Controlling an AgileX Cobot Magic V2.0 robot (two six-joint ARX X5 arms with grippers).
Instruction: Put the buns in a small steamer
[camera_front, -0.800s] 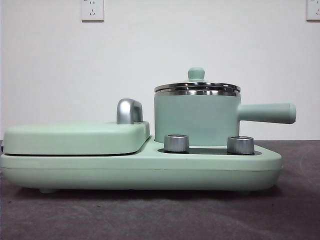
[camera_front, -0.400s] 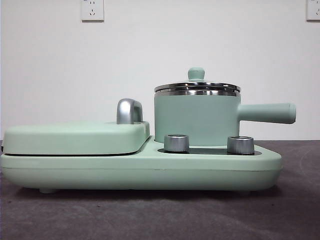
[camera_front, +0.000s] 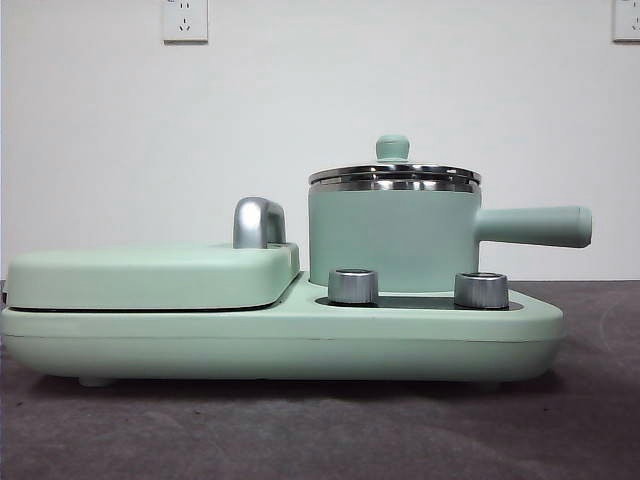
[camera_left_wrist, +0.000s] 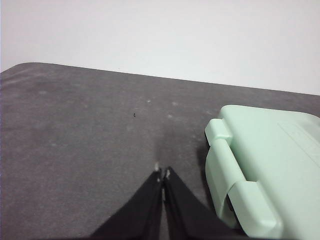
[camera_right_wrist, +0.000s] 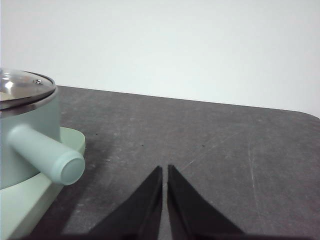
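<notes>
The small steamer is a mint-green pot with a steel rim, a straight side handle and a glass lid with a green knob; the lid is on. It stands on the right half of a mint-green cooker base. In the right wrist view the steamer is beside my right gripper, which is shut and empty above the bare table. My left gripper is shut and empty, close to the griddle's end. The buns are out of view.
A flat lidded griddle with a chrome handle fills the base's left half. Two steel dials sit at the base's front. The dark grey table extends around the cooker, and a white wall stands behind.
</notes>
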